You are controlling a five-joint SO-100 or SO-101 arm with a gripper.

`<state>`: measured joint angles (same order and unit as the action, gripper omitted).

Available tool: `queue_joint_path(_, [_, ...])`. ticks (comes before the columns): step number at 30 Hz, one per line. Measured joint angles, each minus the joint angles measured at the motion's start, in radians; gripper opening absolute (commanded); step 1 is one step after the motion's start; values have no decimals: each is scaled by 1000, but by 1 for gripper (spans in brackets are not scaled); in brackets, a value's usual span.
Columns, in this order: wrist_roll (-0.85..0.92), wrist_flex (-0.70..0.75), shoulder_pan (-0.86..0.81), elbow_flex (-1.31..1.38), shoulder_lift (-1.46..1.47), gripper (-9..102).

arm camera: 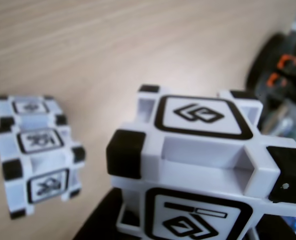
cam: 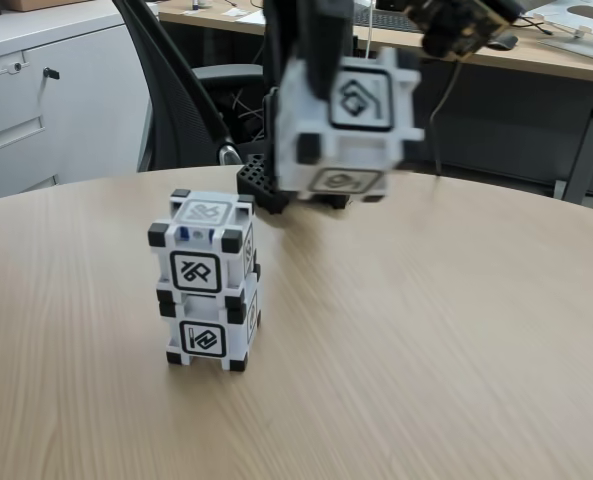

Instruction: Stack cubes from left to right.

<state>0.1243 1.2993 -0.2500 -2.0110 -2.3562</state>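
Note:
Two white cubes with black corners stand stacked on the wooden table (cam: 426,330) left of centre in the fixed view: the upper cube (cam: 206,250) rests squarely on the lower cube (cam: 211,335). A third cube (cam: 348,125) hangs in the air above and to the right of the stack, blurred, with my gripper (cam: 341,140) shut on it. In the wrist view the held cube (arm camera: 197,160) is large in the foreground, a black finger (arm camera: 95,225) shows at its lower left, and the stack (arm camera: 35,150) lies to the left on the table.
A black office chair (cam: 191,95) stands behind the round table, a white cabinet (cam: 36,100) at the far left and a desk (cam: 536,55) at the back. A black textured block (cam: 261,188) sits on the table's far side below the held cube.

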Motion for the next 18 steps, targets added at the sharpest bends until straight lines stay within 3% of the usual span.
queue_joint_path(18, [57, 2, -215, 0, -2, 0])
